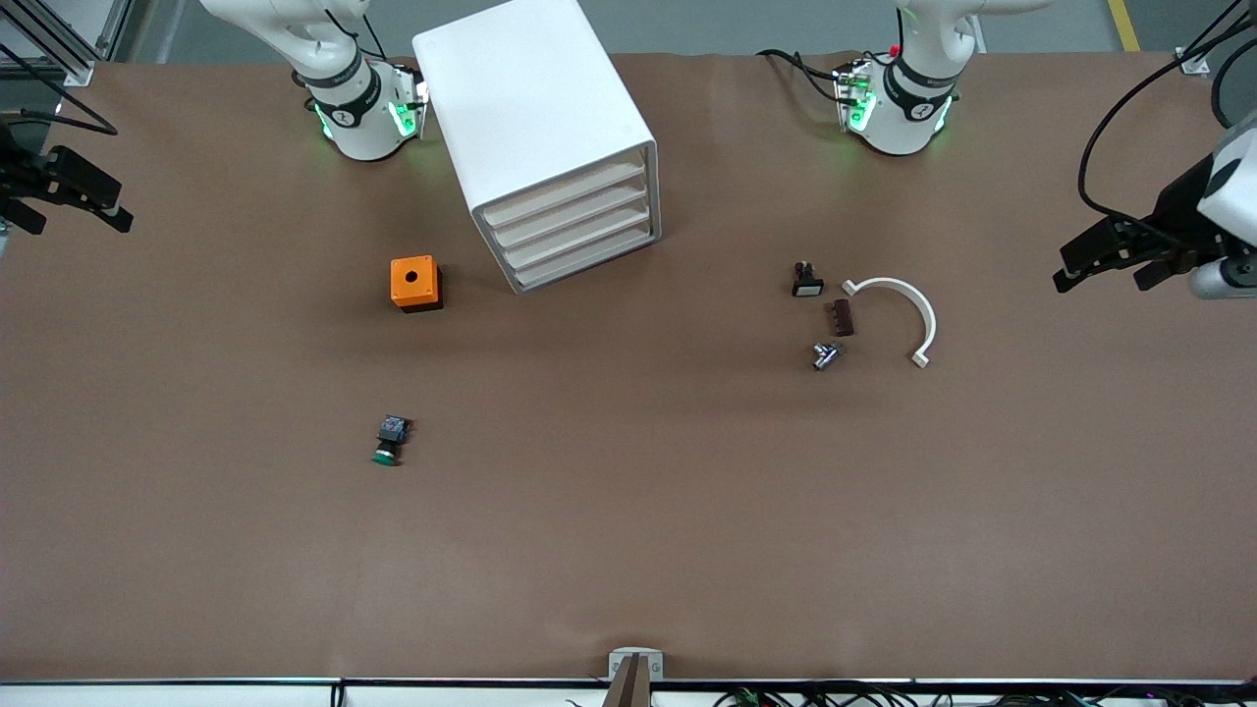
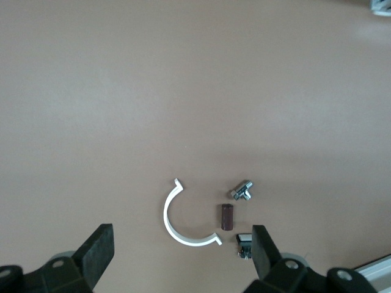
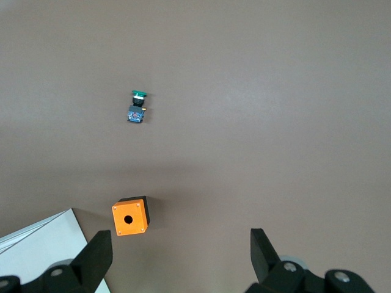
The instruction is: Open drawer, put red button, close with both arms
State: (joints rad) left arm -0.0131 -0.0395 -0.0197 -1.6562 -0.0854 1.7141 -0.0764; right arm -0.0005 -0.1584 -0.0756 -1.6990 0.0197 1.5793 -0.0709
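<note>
**Two ways this goes wrong before anything is lifted**

Both of my arms wait at the table's ends. My left gripper [image 2: 181,237] hangs with its fingers spread wide and empty over the left arm's end. My right gripper [image 3: 180,241] does the same over the right arm's end.

The worst risk, I judge, is taking the wrong part. I see no red-capped push button anywhere. The only one I can make out is the small green-capped push button on a black-and-blue body [image 1: 390,440], lying nearer the front camera than the orange square box with a round hole [image 1: 415,284]. The small black part with a pale face [image 1: 807,281] beside the curved white plastic clip [image 1: 899,312] is too small to read, and my own finger half covers it in the left wrist view.

The second risk is the large white boxy cabinet [image 1: 520,93]. It sits skewed, with all four shallow white drawers [image 1: 579,224] shut. A one-armed pull would likely drag it unless the other arm braces it.
</note>
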